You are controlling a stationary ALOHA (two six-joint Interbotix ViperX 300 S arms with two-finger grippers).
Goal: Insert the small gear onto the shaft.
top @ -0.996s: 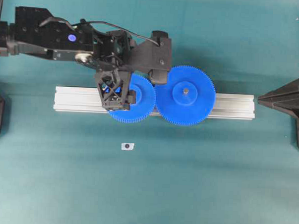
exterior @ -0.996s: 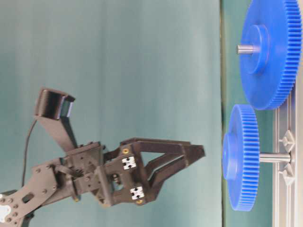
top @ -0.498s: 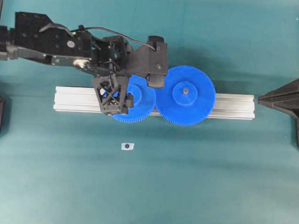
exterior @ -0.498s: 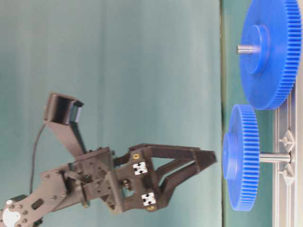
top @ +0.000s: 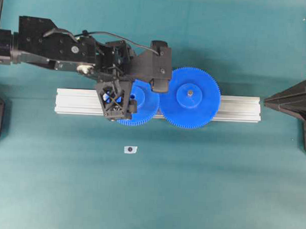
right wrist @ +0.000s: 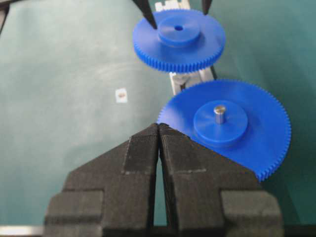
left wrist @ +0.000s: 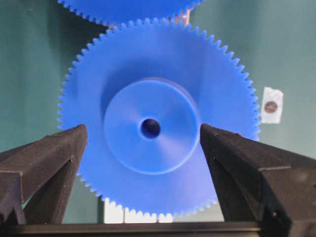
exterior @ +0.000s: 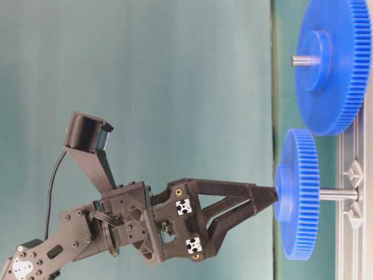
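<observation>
The left gripper (left wrist: 143, 148) is seen spread wide and holding nothing, its matte black fingertips (exterior: 265, 197) set either side of the raised hub of the small gear (left wrist: 158, 118), directly ahead. The bright blue toothed plastic disc sits partway along the thin grey metal shaft (exterior: 338, 194), whose axis runs away from the gripper. The right gripper (right wrist: 159, 143), well apart, is seen closed and empty.

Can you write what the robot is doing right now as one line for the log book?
left end effector: open, fingers either side of small gear hub | small gear: on shaft, not fully down | right end effector: shut, idle
</observation>
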